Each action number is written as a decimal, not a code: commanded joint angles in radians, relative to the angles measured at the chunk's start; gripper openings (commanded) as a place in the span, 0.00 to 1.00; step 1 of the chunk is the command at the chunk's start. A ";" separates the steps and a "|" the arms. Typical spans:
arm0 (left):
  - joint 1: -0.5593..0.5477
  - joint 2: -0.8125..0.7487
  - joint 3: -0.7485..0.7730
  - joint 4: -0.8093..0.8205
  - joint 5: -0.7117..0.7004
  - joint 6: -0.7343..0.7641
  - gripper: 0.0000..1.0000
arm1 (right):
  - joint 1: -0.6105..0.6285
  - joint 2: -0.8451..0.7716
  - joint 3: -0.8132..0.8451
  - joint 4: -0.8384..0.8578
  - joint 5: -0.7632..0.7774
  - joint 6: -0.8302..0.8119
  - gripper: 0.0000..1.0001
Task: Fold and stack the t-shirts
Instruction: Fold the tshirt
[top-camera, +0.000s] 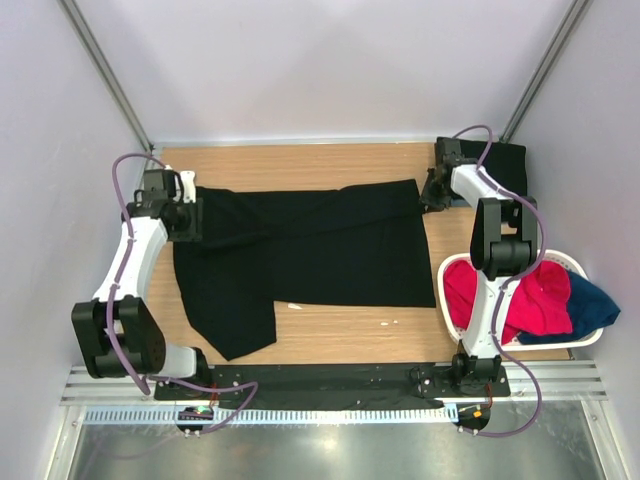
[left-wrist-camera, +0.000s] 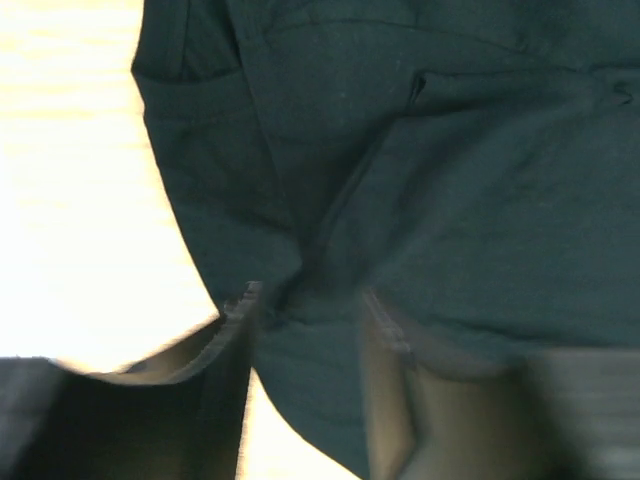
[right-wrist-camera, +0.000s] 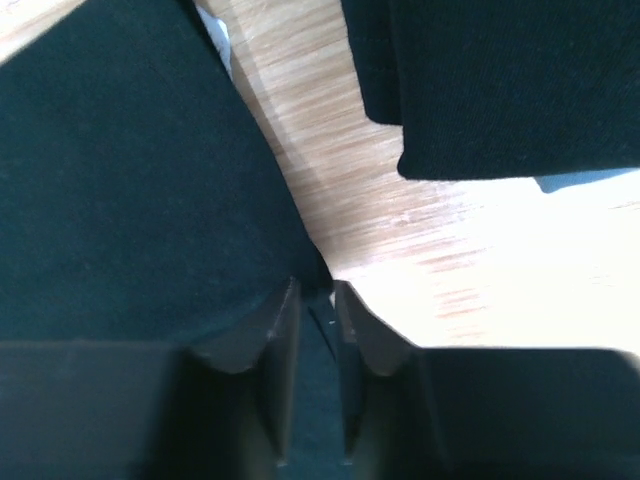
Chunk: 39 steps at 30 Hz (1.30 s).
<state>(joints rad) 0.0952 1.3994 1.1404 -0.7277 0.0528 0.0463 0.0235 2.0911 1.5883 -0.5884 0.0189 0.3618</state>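
Soft, light shirt (top-camera: 320, 250) will sag, so corners suit pinching; left gripper (left-wrist-camera: 305, 300) stands parted over it; right gripper (right-wrist-camera: 315, 290) is unclear.

White arms (top-camera: 135, 255), black joints (top-camera: 110, 335) — purple cables (top-camera: 116, 182)

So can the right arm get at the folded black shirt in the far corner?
Probably yes: the folded shirt lies close beside the right gripper, with only bare table between them.
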 joint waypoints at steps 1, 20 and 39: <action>-0.003 -0.051 0.062 -0.038 0.025 -0.039 0.50 | -0.007 -0.063 0.074 -0.059 -0.048 -0.033 0.32; -0.003 0.395 0.291 0.344 -0.103 -0.597 0.83 | 0.217 -0.043 0.203 0.077 -0.024 -0.002 0.63; 0.018 0.720 0.404 0.458 -0.252 -0.741 0.65 | 0.191 0.144 0.141 0.246 0.161 0.150 0.62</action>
<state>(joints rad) 0.0956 2.1059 1.5475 -0.2810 -0.1337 -0.6575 0.2245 2.2524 1.7493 -0.3954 0.1230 0.4675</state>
